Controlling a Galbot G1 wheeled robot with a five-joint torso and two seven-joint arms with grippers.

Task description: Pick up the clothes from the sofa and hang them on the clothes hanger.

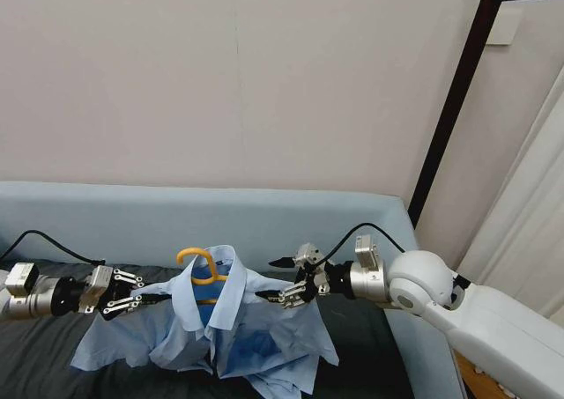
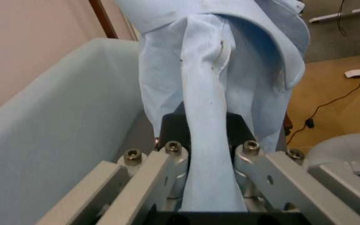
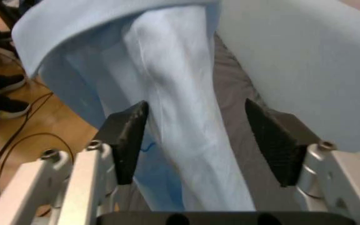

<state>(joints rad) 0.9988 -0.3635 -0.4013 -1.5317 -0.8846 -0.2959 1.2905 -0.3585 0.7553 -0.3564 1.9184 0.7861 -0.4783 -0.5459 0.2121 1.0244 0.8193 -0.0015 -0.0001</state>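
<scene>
l tool [image 2: 208,133] clamps shirt [image 1: 256,328]; r [image 3: 196,136] agape

The left arm [image 1: 35,298] comes in low from the robot's left, held nearly level, wrist straight and pointing inward. The left gripper [image 1: 145,293] at its end is pinched tight on a fold of the shirt [image 1: 247,328], the cloth running between its fingers. The right arm [image 1: 493,315] reaches in from the right, sloping up to a round white joint, then running level. The right gripper [image 1: 278,280] faces the left one. Its fingers are spread wide, and the dark pads [image 3: 130,136] stand well apart with cloth hanging loose between them.
</scene>
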